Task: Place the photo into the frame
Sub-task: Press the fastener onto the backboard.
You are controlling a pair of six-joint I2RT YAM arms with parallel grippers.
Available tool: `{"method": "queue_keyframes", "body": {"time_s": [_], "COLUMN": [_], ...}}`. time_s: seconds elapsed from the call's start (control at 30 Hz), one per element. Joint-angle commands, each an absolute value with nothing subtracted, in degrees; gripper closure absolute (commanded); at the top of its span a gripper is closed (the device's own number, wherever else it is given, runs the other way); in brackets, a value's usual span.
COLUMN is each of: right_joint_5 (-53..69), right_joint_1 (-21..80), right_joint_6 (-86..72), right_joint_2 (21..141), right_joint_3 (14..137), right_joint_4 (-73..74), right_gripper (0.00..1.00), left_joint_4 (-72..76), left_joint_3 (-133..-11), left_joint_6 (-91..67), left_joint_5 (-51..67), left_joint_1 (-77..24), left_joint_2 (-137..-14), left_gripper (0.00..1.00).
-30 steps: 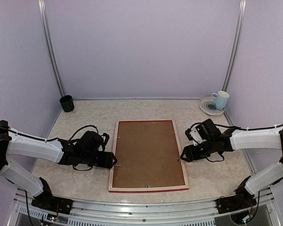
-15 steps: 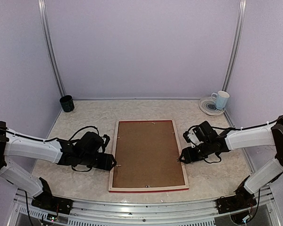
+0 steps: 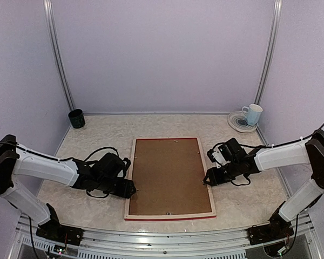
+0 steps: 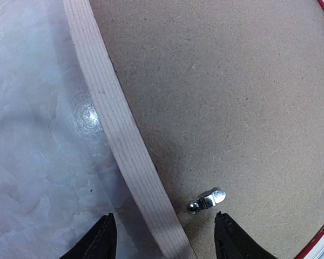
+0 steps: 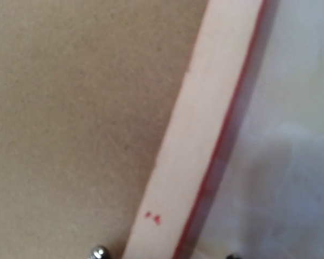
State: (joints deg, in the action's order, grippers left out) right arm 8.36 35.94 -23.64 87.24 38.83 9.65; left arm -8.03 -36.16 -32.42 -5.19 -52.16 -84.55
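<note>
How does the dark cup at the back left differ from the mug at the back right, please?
The dark cup is blackish-green and stands directly on the table; the mug is pale bluish-white and stands on a patterned plate. The mug shows a handle; the dark cup shows none. Both stand upright near the back wall.

The right wrist view blurs the frame (image 5: pixel 197 135), cropping it and all but the right hand's (image 5: pixel 164 254) fingertips (image 5: pixel 99 252).

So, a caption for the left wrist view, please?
Left gripper open over the frame rail, beside a metal clip.
</note>
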Motion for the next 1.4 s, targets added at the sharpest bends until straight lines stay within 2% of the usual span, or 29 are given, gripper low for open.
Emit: {"method": "queue_keyframes", "body": {"time_s": [0.0, 0.87, 1.37], "right_joint_5": [7.8, 7.9, 7.7], "right_joint_1": [36.4, 36.4, 36.4], "right_joint_6": [-23.0, -22.8, -22.7], "right_joint_2": [88.5, 88.6, 88.5], "right_joint_3": [39.7, 39.2, 39.3], "right_joint_4": [9.6, 8.3, 8.5], "right_gripper": [0.50, 0.53, 0.53], "left_joint_4": [-8.3, -6.3, -7.1], "left_joint_3": [-37.8, -38.2, -38.0], "left_joint_6": [-31.3, -33.6, -36.2], "left_joint_5": [-5.7, -7.6, -7.4], "left_joint_1": [-52.6, -52.7, -52.7], "left_joint_2": [-85.7, -90.3, -91.0], "left_gripper": [0.39, 0.45, 0.55]}}
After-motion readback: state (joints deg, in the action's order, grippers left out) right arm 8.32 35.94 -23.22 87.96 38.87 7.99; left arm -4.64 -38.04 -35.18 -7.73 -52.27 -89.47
